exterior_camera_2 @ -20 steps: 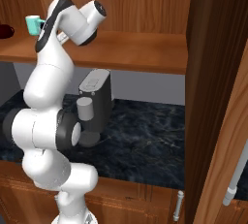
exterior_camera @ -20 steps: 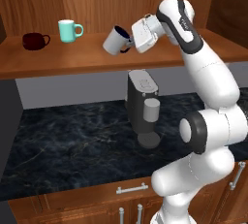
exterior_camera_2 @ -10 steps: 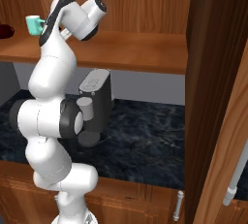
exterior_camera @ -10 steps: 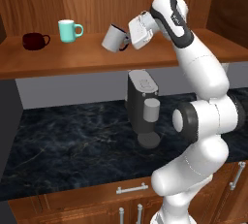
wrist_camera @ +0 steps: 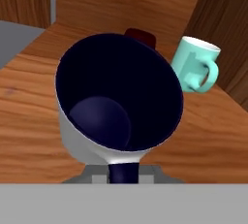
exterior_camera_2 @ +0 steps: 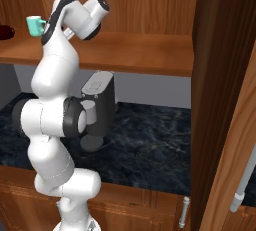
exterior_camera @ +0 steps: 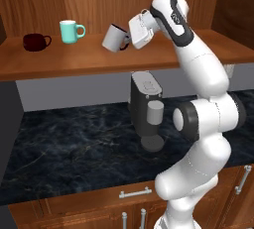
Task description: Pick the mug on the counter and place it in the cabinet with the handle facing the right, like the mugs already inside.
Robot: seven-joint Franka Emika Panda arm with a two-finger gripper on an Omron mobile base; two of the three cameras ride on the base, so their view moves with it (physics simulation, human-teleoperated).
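Carried further left along the cabinet [exterior_camera: 198,49] shelf since a second ago. Mug [exterior_camera: 115,38] off the counter [exterior_camera: 74,148], tilted above the board, right of the teal mug [exterior_camera: 70,29]. Gripper [exterior_camera: 130,39] clamped shut on its handle [exterior_camera: 125,43]. Left: levelling, setting down, handle rightward.

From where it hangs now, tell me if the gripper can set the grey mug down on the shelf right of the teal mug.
Probably yes. The gripper, shut on the grey mug with the dark navy inside, hangs tilted above bare wooden shelf board, apart from the teal mug. Nothing stands beneath it.
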